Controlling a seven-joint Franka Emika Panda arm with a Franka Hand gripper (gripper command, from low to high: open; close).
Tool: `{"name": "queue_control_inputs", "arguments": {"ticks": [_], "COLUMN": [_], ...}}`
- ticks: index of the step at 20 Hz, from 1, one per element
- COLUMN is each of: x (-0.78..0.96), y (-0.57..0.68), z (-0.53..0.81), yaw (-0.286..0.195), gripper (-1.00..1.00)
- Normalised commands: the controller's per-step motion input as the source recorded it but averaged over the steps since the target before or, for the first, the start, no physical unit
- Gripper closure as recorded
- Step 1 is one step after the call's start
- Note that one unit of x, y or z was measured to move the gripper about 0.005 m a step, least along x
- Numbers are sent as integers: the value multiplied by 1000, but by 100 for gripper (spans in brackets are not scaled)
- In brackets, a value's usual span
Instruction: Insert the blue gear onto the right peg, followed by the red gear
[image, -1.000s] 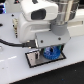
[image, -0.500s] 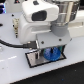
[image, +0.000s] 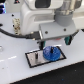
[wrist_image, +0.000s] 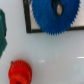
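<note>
Blue gear (image: 51, 53) lies flat on the black-framed plate (image: 35, 60), lower centre of the exterior view, right side of the plate; peg tip showing through the hub, seating looks done. Gripper (image: 52, 46) has risen slightly off it versus half a second ago; fingers are spread wide open. Red gear (wrist_image: 19, 71) sits off-plate on the table, wrist view lower left, next up.

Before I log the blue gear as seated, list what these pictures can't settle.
- Right peg: only its tip shows through the blue gear in the exterior view; blurred at the hub in the wrist view.
- Red gear: cut off by the wrist view's edge.
</note>
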Motion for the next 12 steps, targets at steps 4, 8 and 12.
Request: {"name": "queue_control_inputs", "arguments": {"ticks": [4,8,12], "x": [-533,-586,-572], "y": [285,323,336], "z": [134,37,-15], "yaw": [0,0,0], "gripper": [-100,-100,-100]}}
